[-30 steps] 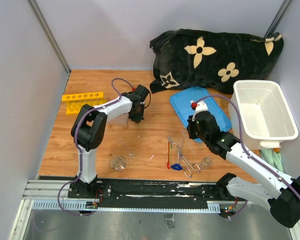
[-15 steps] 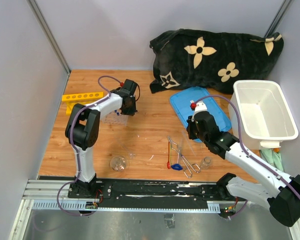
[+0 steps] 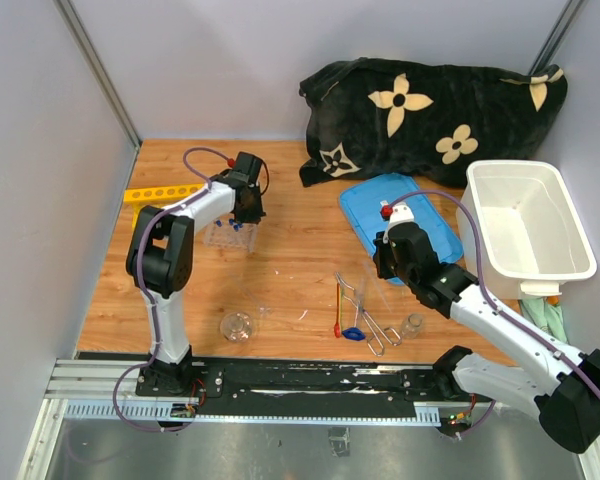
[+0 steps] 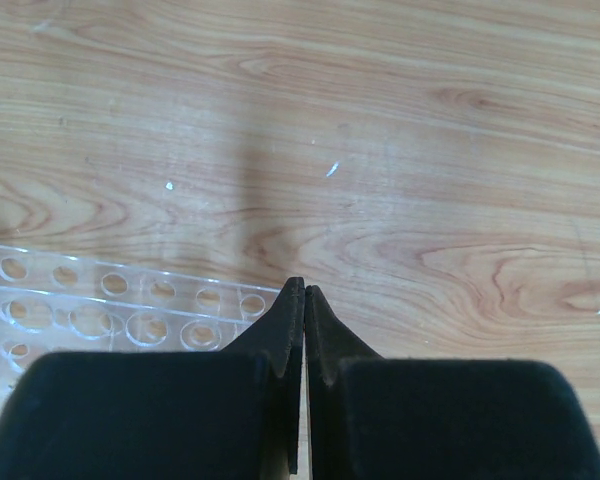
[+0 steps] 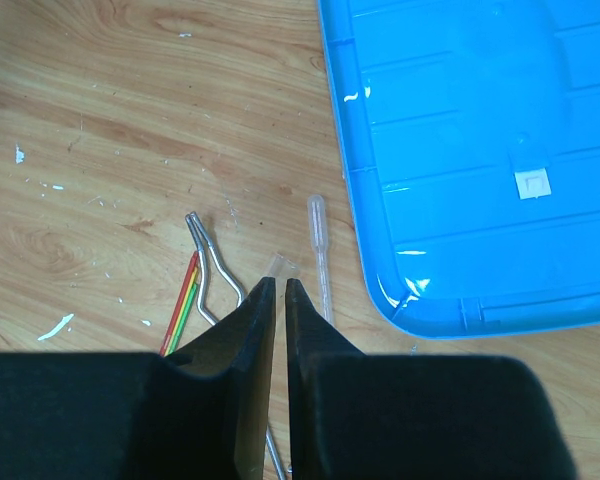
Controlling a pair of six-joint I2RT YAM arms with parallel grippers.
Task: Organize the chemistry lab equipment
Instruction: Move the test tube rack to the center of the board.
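The clear holed rack (image 4: 130, 315) lies on the wooden surface (image 4: 430, 150), just under the left pincer (image 4: 304, 290), whose tips are pressed together on nothing. It looks light, stiff and slick, so an end wall is probably the best place to pinch it. The right pincer (image 5: 280, 283) is all but closed, nothing visible in it, above the tongs (image 5: 196, 222). Bare boards surround the rack, and a yellow rack (image 3: 155, 191) sits near.

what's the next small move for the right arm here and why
I'd probably open the right gripper first. Its jaws are all but shut with nothing between them, and in the wrist view its tips sit right beside the clear pipette, which lies between the metal tongs and the blue lid. They'd need to part before it can drop over the pipette.
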